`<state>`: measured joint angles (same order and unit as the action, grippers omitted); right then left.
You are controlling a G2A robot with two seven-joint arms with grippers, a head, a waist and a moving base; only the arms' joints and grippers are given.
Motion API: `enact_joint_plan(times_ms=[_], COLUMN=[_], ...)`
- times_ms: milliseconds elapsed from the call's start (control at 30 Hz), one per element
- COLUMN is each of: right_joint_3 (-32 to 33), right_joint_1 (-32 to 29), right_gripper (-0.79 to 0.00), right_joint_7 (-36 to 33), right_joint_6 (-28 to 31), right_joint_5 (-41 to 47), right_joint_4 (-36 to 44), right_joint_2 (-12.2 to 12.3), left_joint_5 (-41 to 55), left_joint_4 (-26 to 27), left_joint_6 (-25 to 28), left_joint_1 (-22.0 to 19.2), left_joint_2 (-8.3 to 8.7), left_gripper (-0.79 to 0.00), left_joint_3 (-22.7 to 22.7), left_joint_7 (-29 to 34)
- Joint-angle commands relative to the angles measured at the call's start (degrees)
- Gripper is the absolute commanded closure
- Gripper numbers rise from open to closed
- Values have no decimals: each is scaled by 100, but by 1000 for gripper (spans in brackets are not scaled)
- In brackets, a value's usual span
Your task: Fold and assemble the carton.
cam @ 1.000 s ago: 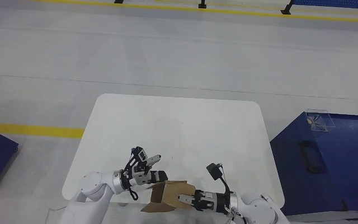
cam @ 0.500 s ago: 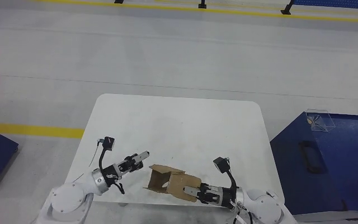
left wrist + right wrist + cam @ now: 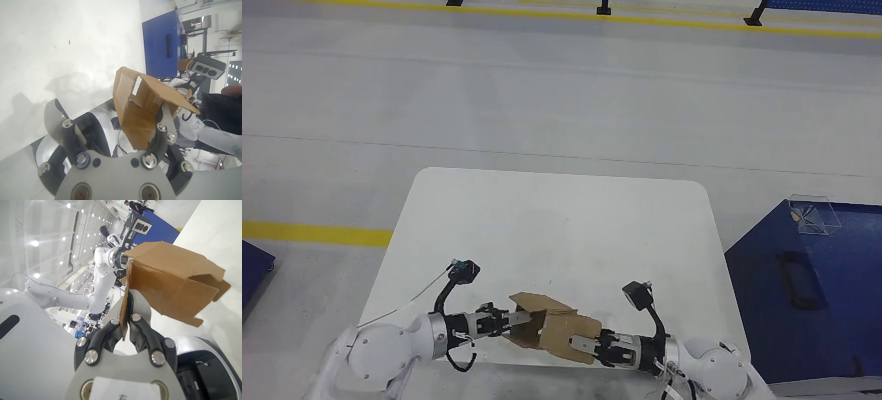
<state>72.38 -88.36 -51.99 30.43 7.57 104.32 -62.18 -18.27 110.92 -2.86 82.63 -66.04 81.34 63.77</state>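
A brown cardboard carton [image 3: 547,325], partly unfolded with its flaps loose, is held just above the near edge of the white table [image 3: 552,230]. My right gripper [image 3: 579,347] is at its right end and is shut on one flap edge [image 3: 124,313]; the carton body [image 3: 170,279] extends beyond it. At the carton's open left end is my left gripper [image 3: 519,321]. In the left wrist view this gripper [image 3: 109,109] is open wide. One of its fingers [image 3: 167,117] lies against the inside of the carton [image 3: 140,121], and the other stands free.
A blue cabinet [image 3: 802,290] stands off the table's right side with a clear plastic box [image 3: 814,215] on top. The far and middle table surface is bare white. Both arms sit close to the table's near edge.
My left arm shifted a little to the left and turned, staying near the carton, then came back to its open left end. The right gripper lifted the carton farther onto the table, then held it.
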Motion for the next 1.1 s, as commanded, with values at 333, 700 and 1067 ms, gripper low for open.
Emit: enact_joint_plan(times_ms=[333,700,1067], right_joint_3=[-126,-26,464], right_joint_1=[24,45,-134], right_gripper=[0,-754,-785], right_joint_7=[-132,157,983], right_joint_6=[-34,-84,111], right_joint_5=[178,74,406], right_joint_4=[39,-10,103], right_joint_2=[40,77,98], left_joint_5=[-497,353,2015], left_joint_4=[-173,-388,-743], left_joint_6=[-73,43,-469], left_joint_1=[-285,-321,-358], left_joint_2=[47,80,25], left_gripper=[0,0,0], left_joint_3=[-589,-535,-283], left_joint_7=[237,200,-227])
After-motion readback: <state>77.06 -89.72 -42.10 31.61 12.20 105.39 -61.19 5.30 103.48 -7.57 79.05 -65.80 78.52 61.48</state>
